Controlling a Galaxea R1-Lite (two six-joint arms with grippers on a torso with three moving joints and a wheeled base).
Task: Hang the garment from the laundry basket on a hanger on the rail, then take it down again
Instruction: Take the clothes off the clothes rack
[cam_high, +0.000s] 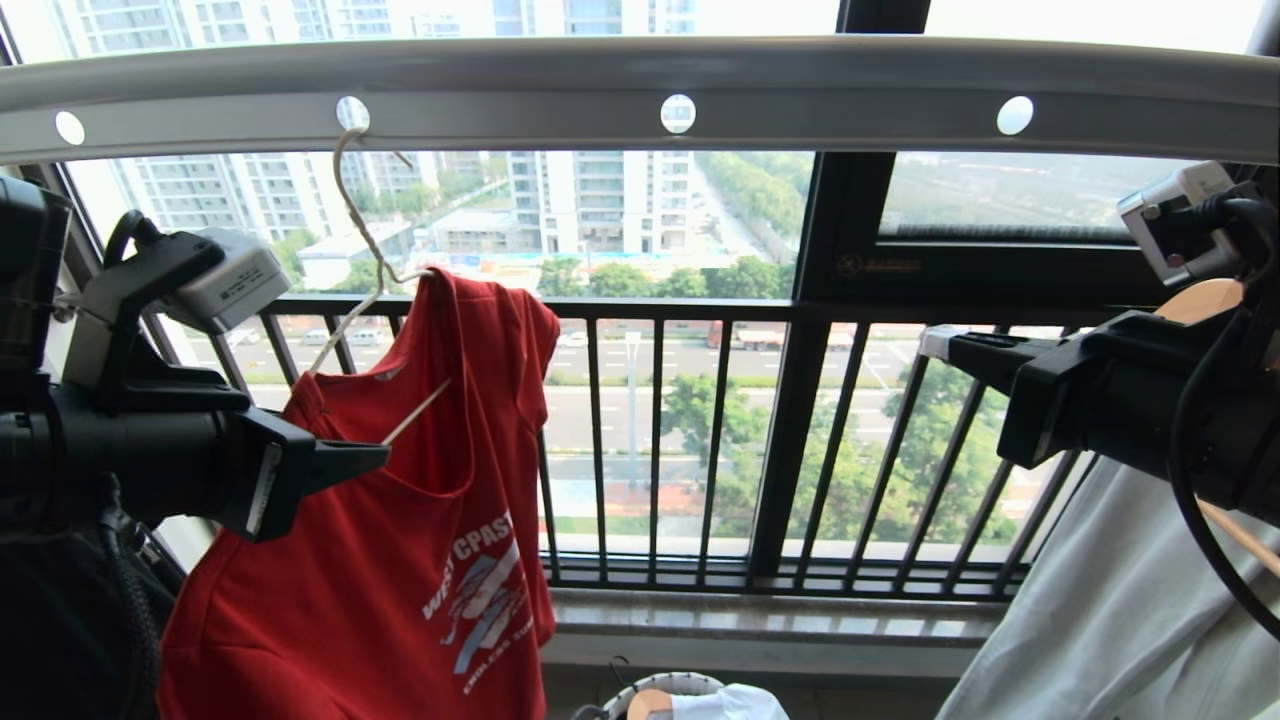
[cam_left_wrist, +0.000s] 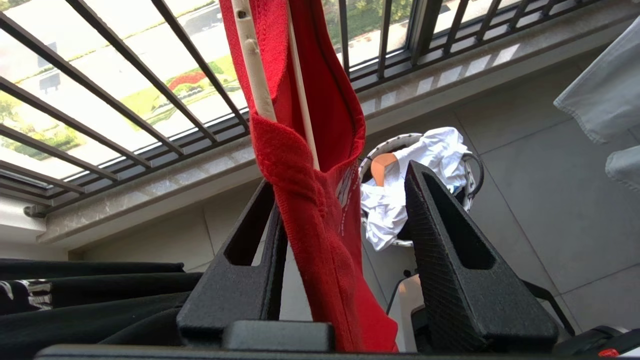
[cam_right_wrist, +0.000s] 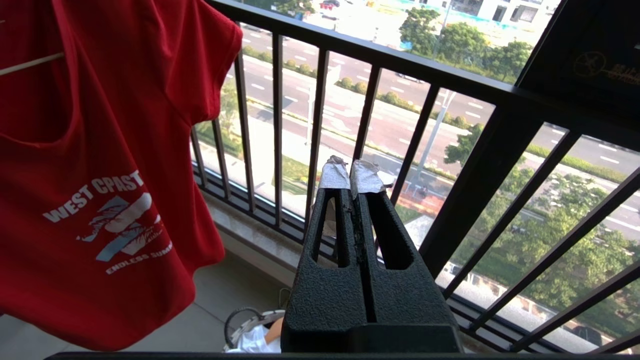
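The red T-shirt (cam_high: 400, 560) hangs lopsided, bunched on the tilted hanger (cam_high: 365, 250); left gripper (cam_left_wrist: 345, 220) fingers gape around its shoulder, right gripper (cam_right_wrist: 350, 172) fingers pressed together, empty.

A high-rise home balcony for drying laundry. A grey rail (cam_high: 640, 85) runs above the grippers, with a black window railing (cam_high: 700, 440) and city streets beyond them. Below them sits a laundry basket (cam_left_wrist: 470, 165).

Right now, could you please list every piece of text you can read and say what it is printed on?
"WEST CPAST": as the white print reads on the red T-shirt, above its chest graphic.
"ENDLESS SUM...": below that graphic; the rest is hidden.
Gold mark on the dark window frame: too blurred to read.
Label on the left wrist camera: too small.
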